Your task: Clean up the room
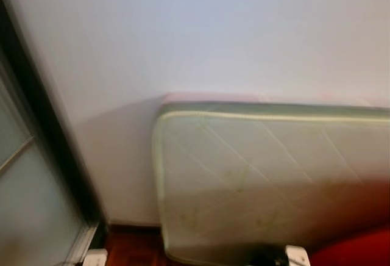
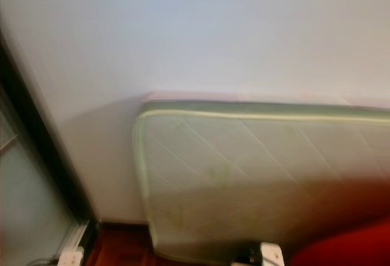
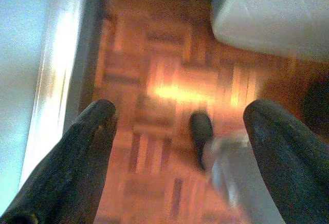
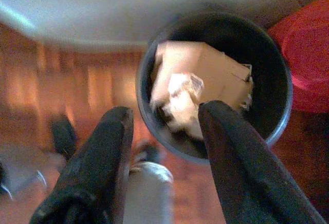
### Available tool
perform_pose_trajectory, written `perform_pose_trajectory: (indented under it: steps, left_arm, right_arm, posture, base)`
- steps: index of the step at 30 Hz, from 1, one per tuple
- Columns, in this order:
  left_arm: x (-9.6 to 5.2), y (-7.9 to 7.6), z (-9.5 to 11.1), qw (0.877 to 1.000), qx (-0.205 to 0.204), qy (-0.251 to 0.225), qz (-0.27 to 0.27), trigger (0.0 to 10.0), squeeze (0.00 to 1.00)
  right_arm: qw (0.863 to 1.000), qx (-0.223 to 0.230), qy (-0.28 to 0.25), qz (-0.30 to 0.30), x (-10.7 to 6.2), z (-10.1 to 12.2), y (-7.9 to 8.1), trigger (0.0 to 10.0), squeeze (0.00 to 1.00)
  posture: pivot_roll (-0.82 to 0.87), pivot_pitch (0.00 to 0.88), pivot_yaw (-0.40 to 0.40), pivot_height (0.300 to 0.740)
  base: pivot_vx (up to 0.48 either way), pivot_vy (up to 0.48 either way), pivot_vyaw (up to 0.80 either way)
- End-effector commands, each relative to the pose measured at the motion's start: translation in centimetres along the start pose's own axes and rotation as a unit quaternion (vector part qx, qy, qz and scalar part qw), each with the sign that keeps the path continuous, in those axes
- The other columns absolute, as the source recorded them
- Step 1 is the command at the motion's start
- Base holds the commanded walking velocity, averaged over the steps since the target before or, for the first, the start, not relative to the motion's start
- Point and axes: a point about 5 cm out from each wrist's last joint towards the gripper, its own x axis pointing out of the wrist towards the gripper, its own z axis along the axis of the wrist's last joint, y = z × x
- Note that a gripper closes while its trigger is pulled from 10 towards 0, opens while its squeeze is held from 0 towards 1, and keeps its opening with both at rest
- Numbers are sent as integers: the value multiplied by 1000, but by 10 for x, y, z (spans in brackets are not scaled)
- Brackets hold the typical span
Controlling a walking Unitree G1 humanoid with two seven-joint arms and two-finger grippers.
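- Black fingers of the right gripper [image 4: 162, 147] fill the near field of the right wrist view, spread apart with nothing between them.
- Directly beyond those fingertips sits a round dark waste bin [image 4: 216, 82], its rim partly overlapped by the far finger; inside it lie a crumpled tan cardboard piece [image 4: 205, 72] and a pale wad of paper [image 4: 182, 93].
- Key relation: bin lies straight ahead of and below the right gripper, so the right arm is clearly the nearer one to it.
- Red rounded object [image 4: 306, 54] sits just beside the bin; what it is cannot be told.
- Left gripper [image 3: 180, 131] hangs over bare wooden parquet floor [image 3: 154, 80], fingers wide apart, holding nothing.
- Head views: quilted pale-green mattress [image 1: 274, 180] stands on its long edge against the white wall [image 1: 201, 34], long axis running along the wall.
- Judgement: trash appears already binned; next pickup not in sight.
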Motion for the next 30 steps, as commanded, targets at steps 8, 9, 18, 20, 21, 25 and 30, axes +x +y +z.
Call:
perform_pose_trajectory:
  steps: [8,9,18,20,21,25,30]
  left_arm:
    - [-5,1,-24,999,-5,42,3,10000,0]
    - [-5,1,-24,999,-5,41,3,10000,0]
    - [-5,1,-24,999,-8,41,3,10000,0]
    - [-5,1,-24,999,-10,40,4,10000,0]
    - [-5,1,-24,999,-11,40,3,10000,0]
    - [-5,1,-24,999,0,40,4,10000,0]
    - [-5,2,-23,999,-4,39,8,10000,0]
  right_arm:
    - [1000,-1,-25,3,1,16,3,10000,0]
    - [1000,-1,-25,3,1,16,3,10000,0]
    - [1000,-2,-21,1,1,15,3,10000,0]
    - [1000,-5,-20,2,1,15,3,10000,0]
    - [1000,-5,-19,2,1,15,3,10000,0]
    - [1000,-7,-17,3,1,15,3,10000,0]
    - [1000,-6,-17,3,1,16,3,10000,0]
  posture:
    - [81,0,-38,740]
    - [81,0,-38,740]
    - [80,0,-38,740]
    - [80,0,-38,740]
    - [80,0,-38,740]
    - [80,0,-38,740]
    - [78,0,-39,740]
  base:
    - [-195,0,0]
    - [0,0,0]
    - [0,0,-170]
    - [0,0,-750]
    - [0,0,-750]
    - [0,0,-750]
    - [0,-167,-750]
